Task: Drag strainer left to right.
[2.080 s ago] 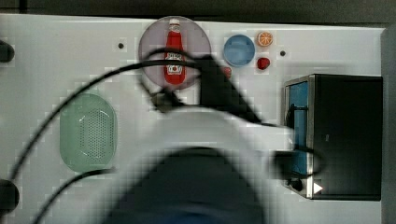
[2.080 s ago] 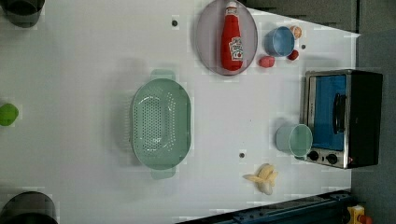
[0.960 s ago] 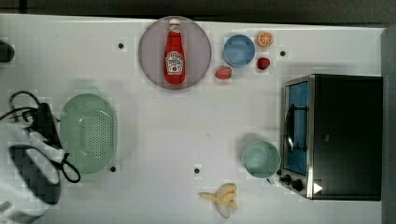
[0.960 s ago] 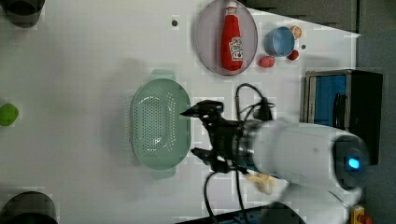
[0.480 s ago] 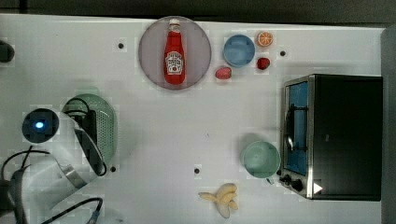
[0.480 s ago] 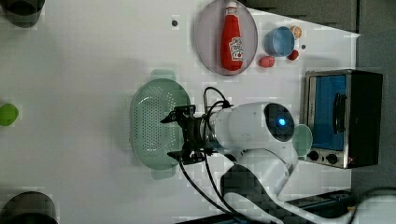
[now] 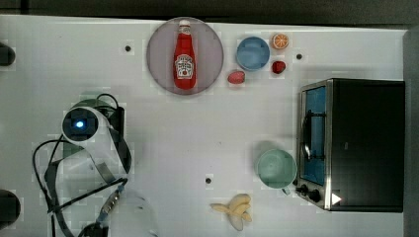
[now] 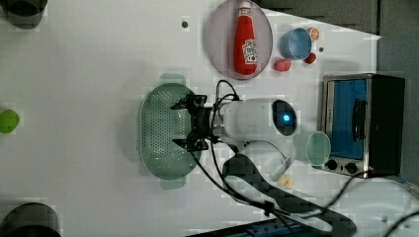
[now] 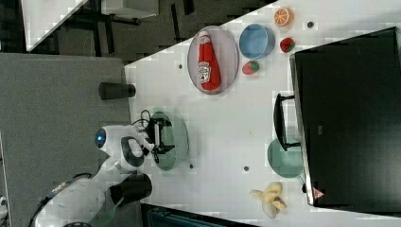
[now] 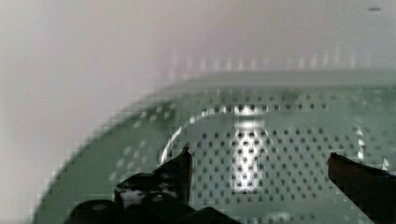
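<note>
So up close, the end effector (image 10: 259,163) has its fingers spread wide apart, hanging right over the holey base of the strainer (image 10: 280,140), nothing gripped. In the left view the strainer (image 8: 165,131) sits around 9 o'clock of centre on the white surface (image 8: 89,74), with the ketchup bottle (image 8: 245,39) out toward 1 o'clock and the toaster oven (image 8: 363,123) at 3 o'clock.

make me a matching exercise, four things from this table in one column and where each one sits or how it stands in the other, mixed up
Things:
1. ketchup bottle
2. gripper
3. mint cup
4. banana

Places or states:
A. beside the toaster oven door
B. open over the strainer
C. lying on the round plate
D. on the bare table, near its edge

Pairs: 1-C, 2-B, 3-A, 4-D
</note>
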You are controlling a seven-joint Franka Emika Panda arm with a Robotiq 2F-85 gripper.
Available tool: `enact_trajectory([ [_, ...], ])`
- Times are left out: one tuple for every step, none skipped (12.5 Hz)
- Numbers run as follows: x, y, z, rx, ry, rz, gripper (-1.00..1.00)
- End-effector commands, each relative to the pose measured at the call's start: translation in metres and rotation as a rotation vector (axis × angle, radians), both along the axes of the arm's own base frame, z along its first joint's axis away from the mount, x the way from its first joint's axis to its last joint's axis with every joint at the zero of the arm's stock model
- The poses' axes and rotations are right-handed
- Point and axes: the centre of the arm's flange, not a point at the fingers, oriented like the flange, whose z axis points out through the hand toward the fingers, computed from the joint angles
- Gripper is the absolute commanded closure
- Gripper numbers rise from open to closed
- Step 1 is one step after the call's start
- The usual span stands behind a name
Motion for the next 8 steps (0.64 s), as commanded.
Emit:
enact_trajectory([
  [-0.017,0.020,-0.007,-0.043,-0.014,0.022,-1.00],
  [-0.014,0.012,-0.010,-0.058,-0.014,0.013,-1.00],
  [-0.010,0.005,-0.012,-0.068,-0.016,0.005,-1.00],
  [-0.006,-0.002,-0.012,-0.074,-0.018,-0.001,-1.00],
  [-0.006,-0.007,-0.014,-0.083,-0.013,-0.006,-1.00],
  [-0.003,-0.012,-0.012,-0.085,-0.020,-0.010,-1.00],
  [-0.003,-0.020,-0.013,-0.096,-0.011,-0.018,-1.00],
  [-0.002,-0.027,-0.012,-0.103,-0.010,-0.028,-1.00],
])
